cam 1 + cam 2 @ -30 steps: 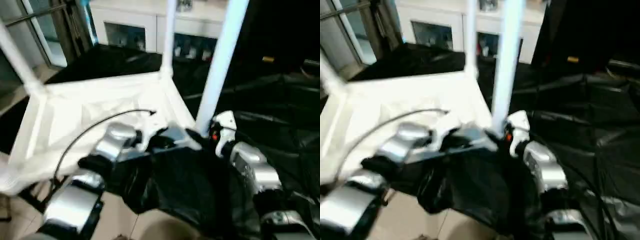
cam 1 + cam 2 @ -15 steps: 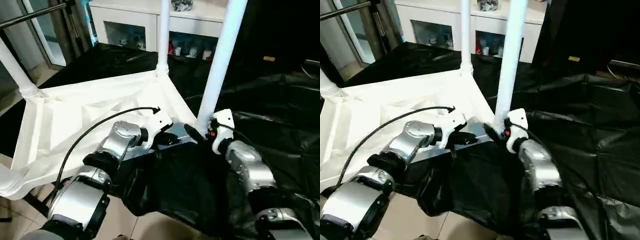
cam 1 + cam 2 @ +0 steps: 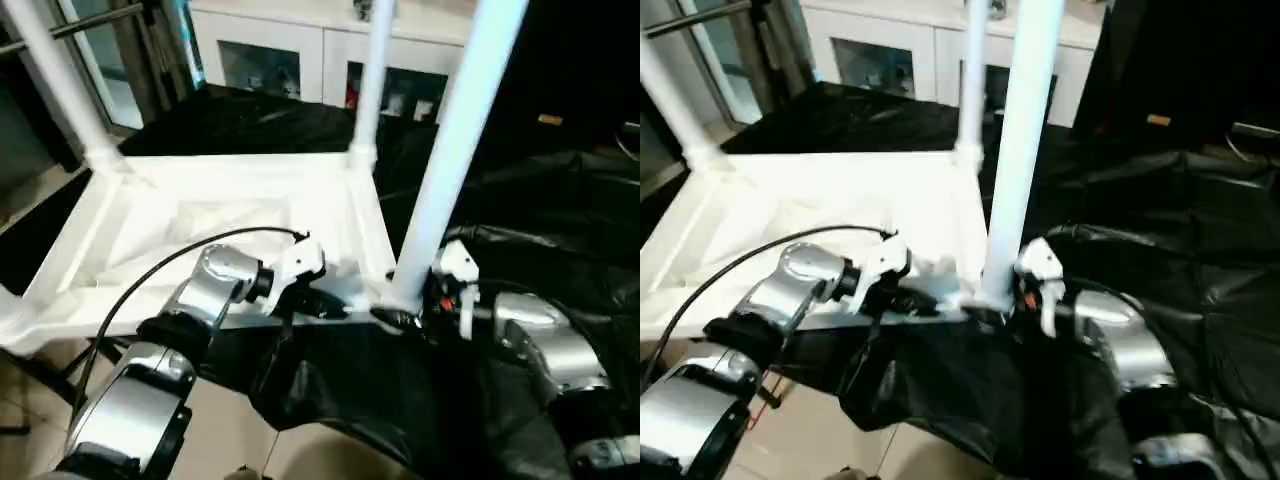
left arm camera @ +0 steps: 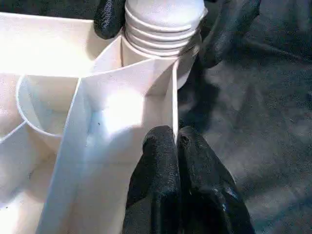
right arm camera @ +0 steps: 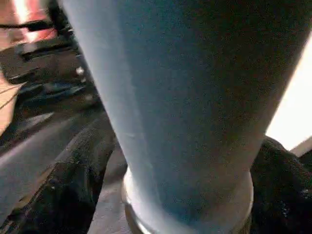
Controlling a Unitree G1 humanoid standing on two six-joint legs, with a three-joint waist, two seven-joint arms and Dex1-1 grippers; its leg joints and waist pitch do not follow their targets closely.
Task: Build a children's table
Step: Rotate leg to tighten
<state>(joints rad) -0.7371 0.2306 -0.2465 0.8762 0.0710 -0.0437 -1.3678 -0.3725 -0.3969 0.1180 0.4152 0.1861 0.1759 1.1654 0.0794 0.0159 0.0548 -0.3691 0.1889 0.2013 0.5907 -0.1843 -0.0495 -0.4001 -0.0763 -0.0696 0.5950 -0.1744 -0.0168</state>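
Observation:
The children's table lies upside down: its white ribbed tabletop point(image 3: 200, 215) faces up with white legs standing in the corner sockets. My left gripper point(image 4: 175, 139) is shut, its tips pressed against the tabletop's rim just beside the near right socket point(image 4: 161, 44). The near right leg point(image 3: 450, 150) rises from that socket. My right gripper point(image 3: 400, 318) is open with its black fingers point(image 4: 109, 17) on either side of this leg's base. Two more legs stand at the far right corner point(image 3: 372, 80) and the far left corner point(image 3: 60, 80).
Black sheeting point(image 3: 560, 220) covers the surface under and to the right of the tabletop. A white glass-fronted cabinet point(image 3: 270, 50) stands behind. A black cable point(image 3: 170, 265) arcs over my left forearm. Tiled floor point(image 3: 230, 440) shows below the near edge.
The camera has shifted. My right gripper's jaws have widened around the base of the near right leg. My left gripper stays shut at the tabletop's rim.

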